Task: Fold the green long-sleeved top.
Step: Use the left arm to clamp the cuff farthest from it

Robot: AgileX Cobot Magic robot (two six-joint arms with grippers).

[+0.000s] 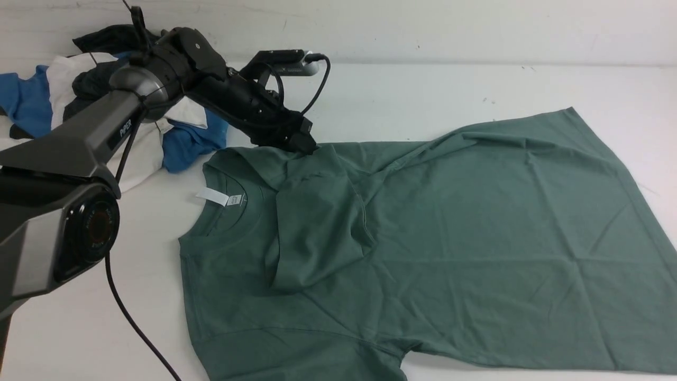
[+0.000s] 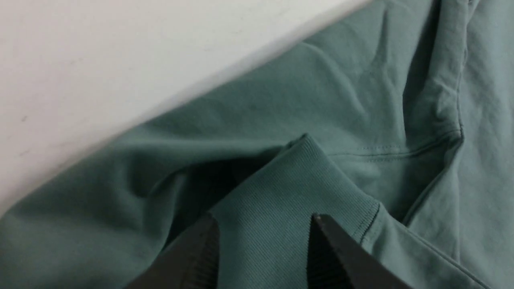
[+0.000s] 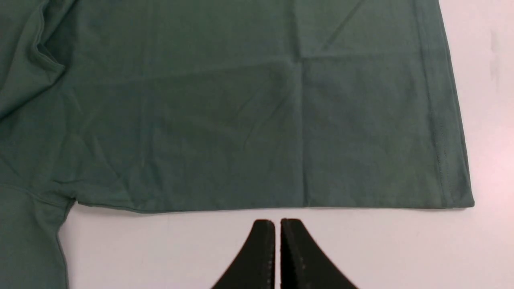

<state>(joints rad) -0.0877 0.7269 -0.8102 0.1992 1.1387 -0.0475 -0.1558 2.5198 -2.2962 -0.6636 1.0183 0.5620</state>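
Observation:
The green long-sleeved top (image 1: 449, 222) lies spread flat on the white table (image 1: 423, 95), collar and white neck tag (image 1: 213, 196) to the left. One sleeve (image 1: 317, 222) is folded inward over the chest. My left gripper (image 1: 309, 148) sits at the top's far shoulder edge. In the left wrist view my left gripper (image 2: 263, 218) is open, jaws apart, with the ribbed sleeve cuff (image 2: 281, 188) lying between them. My right gripper (image 3: 278, 220) is shut and empty over bare table, just off the top's (image 3: 241, 120) straight side edge. It is outside the front view.
A pile of blue, white and black garments (image 1: 58, 100) lies at the back left, behind the left arm. A black cable (image 1: 132, 323) hangs down at the front left. A pale wall runs along the table's far edge.

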